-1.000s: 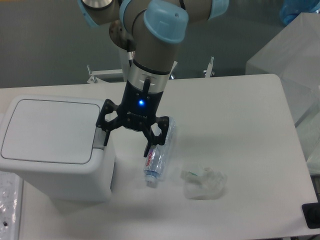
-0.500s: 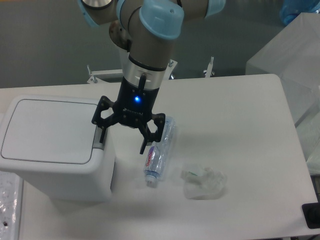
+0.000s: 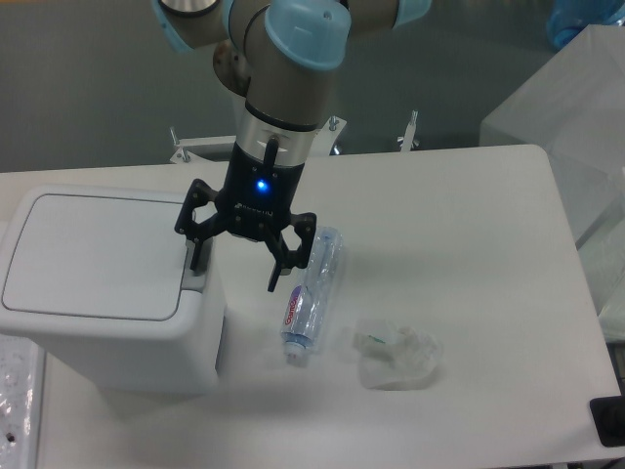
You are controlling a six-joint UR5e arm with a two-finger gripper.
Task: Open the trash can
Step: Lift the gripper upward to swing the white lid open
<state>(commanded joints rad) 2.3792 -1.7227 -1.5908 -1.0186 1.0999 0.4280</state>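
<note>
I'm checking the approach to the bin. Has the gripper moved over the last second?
Yes. The open gripper has shifted left and slightly up, away from the plastic bottle, so one finger now sits over the trash can lid's right edge.

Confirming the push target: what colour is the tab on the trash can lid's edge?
Grey, on the white trash can, partly hidden behind the gripper; the fixed camera shows it.

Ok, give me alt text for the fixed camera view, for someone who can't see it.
A robot arm's open pincer hangs by the right edge of a closed white trash can on a white table. A clear plastic bottle and crumpled plastic wrap lie nearby.
</note>
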